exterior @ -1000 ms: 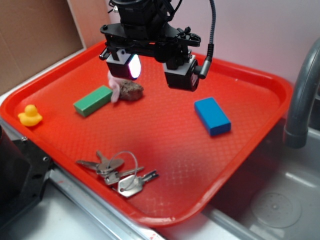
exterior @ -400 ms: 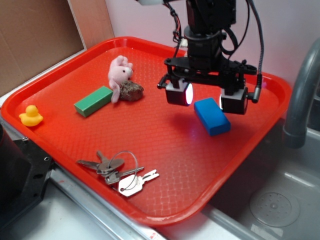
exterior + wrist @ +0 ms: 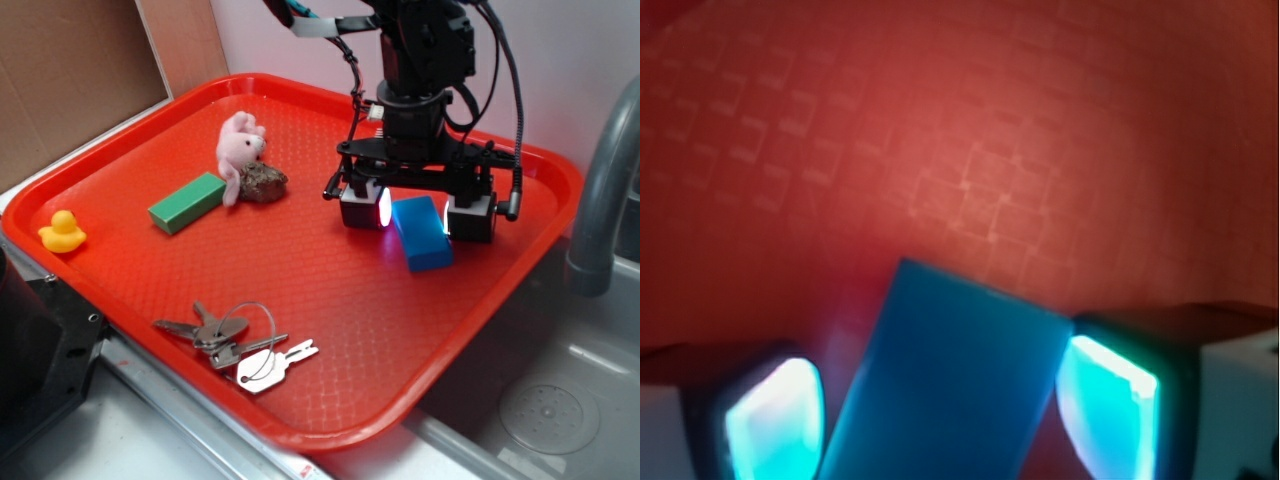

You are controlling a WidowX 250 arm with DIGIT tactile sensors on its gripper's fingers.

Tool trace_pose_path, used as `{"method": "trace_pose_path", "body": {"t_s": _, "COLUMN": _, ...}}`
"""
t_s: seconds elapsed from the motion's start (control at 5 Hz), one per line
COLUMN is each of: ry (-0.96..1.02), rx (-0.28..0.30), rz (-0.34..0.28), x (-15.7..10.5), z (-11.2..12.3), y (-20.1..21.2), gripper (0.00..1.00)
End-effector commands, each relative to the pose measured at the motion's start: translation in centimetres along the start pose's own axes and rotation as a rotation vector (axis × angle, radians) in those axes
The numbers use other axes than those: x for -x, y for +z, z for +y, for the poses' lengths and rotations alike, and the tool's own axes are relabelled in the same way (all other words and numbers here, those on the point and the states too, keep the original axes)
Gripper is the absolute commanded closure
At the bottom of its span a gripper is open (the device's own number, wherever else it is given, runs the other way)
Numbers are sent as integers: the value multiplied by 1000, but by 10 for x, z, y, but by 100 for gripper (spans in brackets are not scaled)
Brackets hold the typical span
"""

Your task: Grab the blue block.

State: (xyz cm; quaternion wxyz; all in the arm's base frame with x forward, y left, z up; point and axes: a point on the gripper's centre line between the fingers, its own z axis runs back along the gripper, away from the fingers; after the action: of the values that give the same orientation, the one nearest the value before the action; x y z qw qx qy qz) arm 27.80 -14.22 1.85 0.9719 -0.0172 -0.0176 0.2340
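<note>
Blue block (image 3: 421,231) flat on the red tray (image 3: 120,165), right of centre, near the far-right rim, between the two pads of the gripper (image 3: 417,213). Jaws spread wide, one pad each side of the block, not yet pinching; in the wrist view (image 3: 945,385), right pad almost touching the block's corner, left pad a little apart. Block turned askew to the pads, not square between them.

Risks, as a judgement: on closing, likely first contact at one corner, so a twist or a skid across the tray instead of a clean clamp; smooth plain faces, so a shallow or off-centre pinch apt to slip on lifting; pads low, close to the surface, so possible scraping on the textured tray.

Tray finely gridded, plenty of bare room round the block. Green block (image 3: 187,202), pink plush (image 3: 236,147), rock (image 3: 263,182), yellow duck (image 3: 61,231) and keys (image 3: 238,347) all well apart, no obstacle. Sink (image 3: 560,400) and grey faucet (image 3: 605,190) beyond the right rim.
</note>
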Motion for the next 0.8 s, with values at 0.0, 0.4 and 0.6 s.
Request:
{"method": "trace_pose_path", "body": {"t_s": 0.0, "ry": 13, "rx": 41, "rz": 21, "x": 10, "z": 17, "y": 7, "gripper": 100}}
{"method": "trace_pose_path", "body": {"t_s": 0.4, "ry": -321, "rx": 184, "rz": -125, "x": -1, "z": 57, "y": 86, "gripper": 100}}
{"method": "trace_pose_path", "body": {"t_s": 0.6, "ry": -366, "rx": 168, "rz": -313, "x": -9, "z": 98, "y": 140, "gripper": 100}}
